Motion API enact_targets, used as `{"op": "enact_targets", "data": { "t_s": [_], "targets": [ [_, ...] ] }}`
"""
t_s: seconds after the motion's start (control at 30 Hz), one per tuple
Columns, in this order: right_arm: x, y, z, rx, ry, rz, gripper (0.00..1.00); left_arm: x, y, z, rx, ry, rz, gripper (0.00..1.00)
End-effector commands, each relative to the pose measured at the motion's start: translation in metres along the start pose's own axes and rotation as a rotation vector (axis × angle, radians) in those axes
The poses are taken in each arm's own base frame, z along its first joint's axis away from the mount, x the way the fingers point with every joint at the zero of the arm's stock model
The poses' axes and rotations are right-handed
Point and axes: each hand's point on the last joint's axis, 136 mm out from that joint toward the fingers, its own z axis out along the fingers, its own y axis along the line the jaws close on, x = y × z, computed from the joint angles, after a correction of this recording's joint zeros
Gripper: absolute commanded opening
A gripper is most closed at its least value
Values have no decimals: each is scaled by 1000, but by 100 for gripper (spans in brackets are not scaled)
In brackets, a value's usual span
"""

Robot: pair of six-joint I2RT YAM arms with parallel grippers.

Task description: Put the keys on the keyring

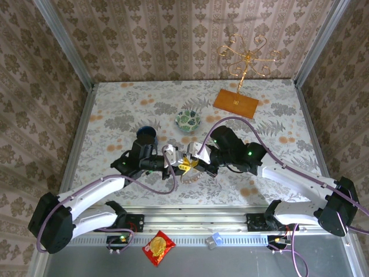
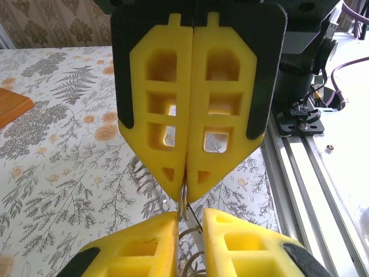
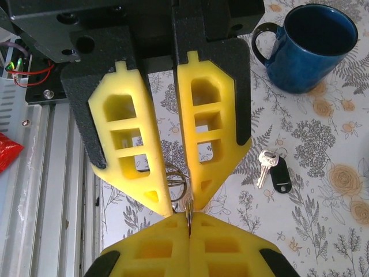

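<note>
The step in hand is getting the keyring held between both arms so that its coils can be parted; no key is threaded on it as far as these views show. In the top view the two grippers meet nose to nose at the middle of the frame, just below the blue mug (image 1: 147,134) and the patterned bowl (image 1: 188,120).

The right gripper (image 3: 189,218), at the bottom centre of its own wrist view, is clenched tight on the keyring (image 3: 173,175), whose thin wire loops rise out of the seam between its pads. The left gripper (image 3: 177,195) faces it from the top of that frame. Its jaws stand narrowly parted with the ring's wire in the gap, but the yellow tips hide the contact, so I cannot tell whether it grips.

A small key (image 3: 265,164), with a silver blade and what looks like a black head beside it, lies flat on the floral tabletop (image 3: 323,231). It is at the right middle of the right wrist view, below the mug and apart from both grippers.

By my reading, the next move calls for a firm left pinch on a single coil, so that the wire end can be lifted clear. After that, one gripper must let go to fetch the key and slide its hole onto that end, which needs fine alignment.
</note>
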Motion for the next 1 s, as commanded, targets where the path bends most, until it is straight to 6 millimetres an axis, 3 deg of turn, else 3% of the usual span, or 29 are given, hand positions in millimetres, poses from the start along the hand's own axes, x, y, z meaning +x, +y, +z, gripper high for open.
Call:
{"op": "enact_targets", "data": {
  "t_s": [0.0,0.3,0.5,0.63,0.77,0.83,0.97],
  "targets": [
    [-23,8,-5,-52,-63,-44,0,-5,3,0,9,-9,32,17],
    [-26,14,1,-93,-66,-49,0,-4,6,3,12,-12,32,14],
    [-26,15,5,-101,-68,-54,0,-1,5,5,19,-6,24,1],
    [-19,14,7,-93,-53,-50,1,3,8,6,-2,-7,14,0],
    [-11,9,3,-43,-65,-34,31,9,10,7,-36,-28,11,0],
    [-11,5,-6,-9,-106,-17,42,11,10,8,-45,-40,8,0],
    [-4,-5,-26,74,-203,27,49,11,7,10,-42,-56,7,0]
  ]
}}
